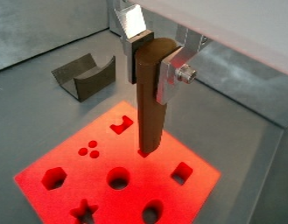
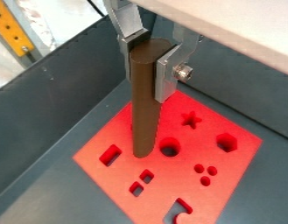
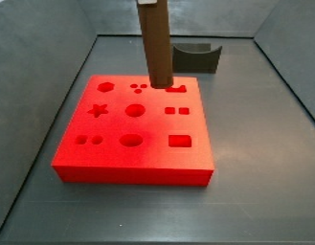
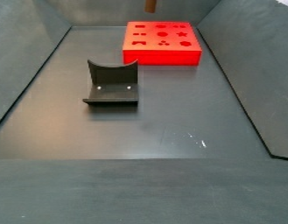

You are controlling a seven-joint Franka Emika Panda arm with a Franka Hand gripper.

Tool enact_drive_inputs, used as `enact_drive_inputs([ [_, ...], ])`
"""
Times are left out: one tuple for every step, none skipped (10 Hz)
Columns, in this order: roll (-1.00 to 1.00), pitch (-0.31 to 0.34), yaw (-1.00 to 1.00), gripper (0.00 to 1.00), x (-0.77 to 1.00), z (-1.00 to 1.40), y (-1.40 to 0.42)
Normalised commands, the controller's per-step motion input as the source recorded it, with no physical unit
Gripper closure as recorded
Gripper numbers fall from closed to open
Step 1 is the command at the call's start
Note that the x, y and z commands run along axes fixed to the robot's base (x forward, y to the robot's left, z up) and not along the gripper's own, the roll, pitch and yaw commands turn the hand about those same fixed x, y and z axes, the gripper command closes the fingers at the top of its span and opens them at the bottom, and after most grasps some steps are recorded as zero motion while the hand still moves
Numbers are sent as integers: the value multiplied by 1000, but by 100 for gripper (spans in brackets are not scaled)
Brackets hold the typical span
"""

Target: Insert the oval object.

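My gripper (image 1: 154,57) is shut on the top end of the oval object (image 1: 151,105), a long brown peg that hangs upright between the silver fingers; both also show in the other wrist view, gripper (image 2: 152,57) and peg (image 2: 144,105). The peg's lower tip hangs over the flat red block (image 1: 111,144), beside a round hole (image 2: 170,147). I cannot tell whether the tip touches the block. In a side view the peg (image 3: 154,43) stands over the back part of the red block (image 3: 153,126), and the gripper is cut off above the frame.
The dark fixture (image 1: 85,74) stands on the grey floor apart from the block, seen also in both side views (image 3: 195,57) (image 4: 111,85). The red block (image 4: 161,54) lies at the far end in one of them. Dark sloping walls enclose the floor.
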Motion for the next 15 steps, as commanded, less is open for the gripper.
enact_drive_inputs([
  [261,490,-137,100,237,0,-74],
  [183,421,-277,100,237,-171,-100],
  [70,291,-337,100,343,-297,-154],
  [6,0,0,100,0,0,0],
  [0,3,0,100,114,-9,0],
  [6,0,57,100,0,0,0],
  [189,130,-49,100,-366,-40,-37],
  [191,139,-103,100,-463,-37,-86],
  [29,0,-109,100,-243,-40,-69],
  [0,-6,0,100,0,0,0],
  [-26,-41,0,100,0,-111,-191],
  [-34,-66,0,100,-49,-206,-357],
  [-39,-66,0,100,-260,-237,-420],
  [0,-49,3,100,-411,-209,-394],
  [0,-50,3,100,-303,-86,-197],
])
